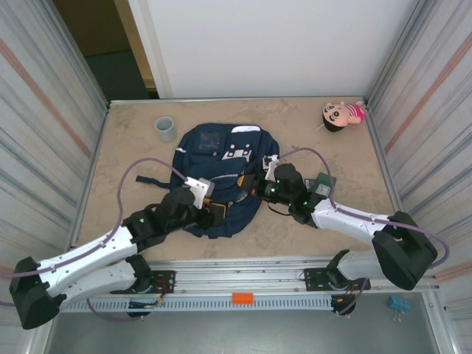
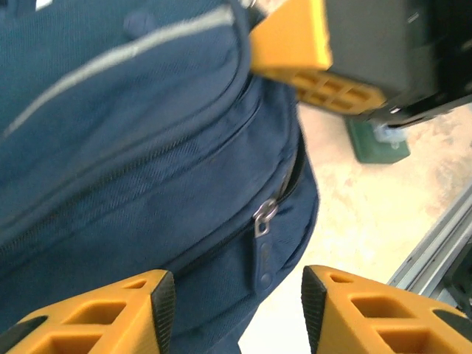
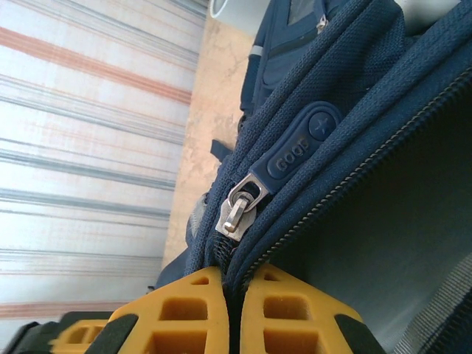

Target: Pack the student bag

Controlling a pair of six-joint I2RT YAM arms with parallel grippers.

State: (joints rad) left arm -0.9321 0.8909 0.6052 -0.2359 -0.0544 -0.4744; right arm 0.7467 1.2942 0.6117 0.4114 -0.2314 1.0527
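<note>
So the right hand (image 3: 233, 284) is pinched shut on the backpack (image 1: 221, 158) edge around 4 o'clock, left hand (image 2: 236, 289) half-open at 7, holding nothing.

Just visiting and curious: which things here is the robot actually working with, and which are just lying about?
In use: navy blue fabric backpack; right gripper pinching its opening edge; left gripper open at the silver zipper pull.

Lying about, untouched: small grey cup; black-haired plush doll in pink; blue clip by the front rail.
</note>
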